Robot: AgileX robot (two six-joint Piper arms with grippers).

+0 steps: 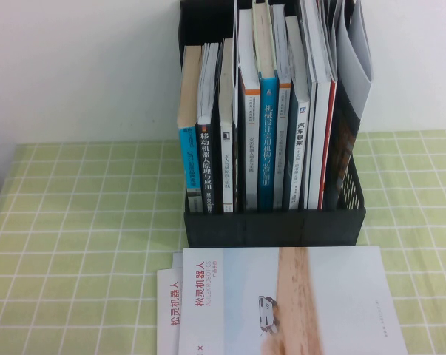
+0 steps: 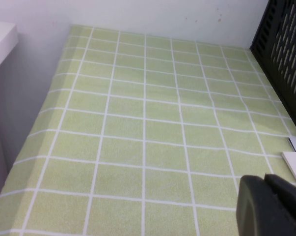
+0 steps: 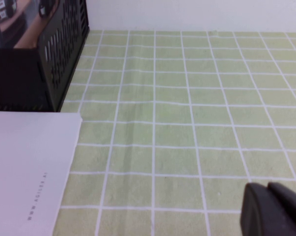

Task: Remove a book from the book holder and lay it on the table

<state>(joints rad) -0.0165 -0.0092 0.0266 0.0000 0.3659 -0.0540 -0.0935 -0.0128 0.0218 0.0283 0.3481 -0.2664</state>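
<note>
While books fill the book holder (image 1: 274,222), both hands idle.

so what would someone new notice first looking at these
The tall black book holder at the back middle of the table, crammed with upright books. In front of it, at the near edge, a brochure with a beige-sand stripe cover lies flat over another brochure. Neither arm shows from above; the left gripper and right gripper hang low over bare cloth on either side, the right one shut.
</note>
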